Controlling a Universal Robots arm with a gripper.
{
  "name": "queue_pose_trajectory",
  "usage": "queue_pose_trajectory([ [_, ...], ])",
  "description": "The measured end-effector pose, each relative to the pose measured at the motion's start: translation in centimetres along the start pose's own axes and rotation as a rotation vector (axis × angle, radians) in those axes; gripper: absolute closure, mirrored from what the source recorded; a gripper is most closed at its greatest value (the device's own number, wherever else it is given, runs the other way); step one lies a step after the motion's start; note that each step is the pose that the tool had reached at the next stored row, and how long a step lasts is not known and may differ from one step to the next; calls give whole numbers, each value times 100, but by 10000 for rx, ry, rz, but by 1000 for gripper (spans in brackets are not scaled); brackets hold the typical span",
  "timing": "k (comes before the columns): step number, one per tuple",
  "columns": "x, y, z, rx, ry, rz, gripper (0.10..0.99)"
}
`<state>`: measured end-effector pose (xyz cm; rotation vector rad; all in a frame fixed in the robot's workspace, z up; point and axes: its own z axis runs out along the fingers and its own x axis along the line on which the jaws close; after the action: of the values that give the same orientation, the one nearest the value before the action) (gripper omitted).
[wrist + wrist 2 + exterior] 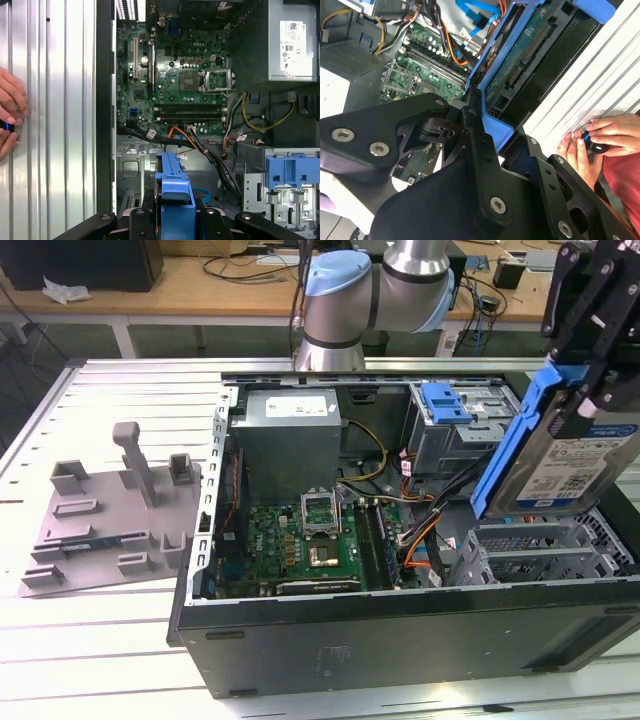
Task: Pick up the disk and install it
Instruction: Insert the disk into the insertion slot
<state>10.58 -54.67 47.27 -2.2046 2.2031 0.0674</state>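
Overhead, gripper, jaws clenched on the tilted disk, above the open computer case at the exterior view's right, cables just beside, a hand on the desk nearby

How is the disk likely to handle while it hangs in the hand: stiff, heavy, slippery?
Probably stiff: the disk is a metal-cased slab and shows no sag. Likely dense for its size, so, gripped near its upper end by the hand, it may swing. The blue plastic carrier bracket looks smooth, so it could slip slightly.
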Motion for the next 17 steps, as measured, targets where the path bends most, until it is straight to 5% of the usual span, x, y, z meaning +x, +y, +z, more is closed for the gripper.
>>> queue_pose_trajectory([
  [17,57,-71,46,-9,27,1,718],
])
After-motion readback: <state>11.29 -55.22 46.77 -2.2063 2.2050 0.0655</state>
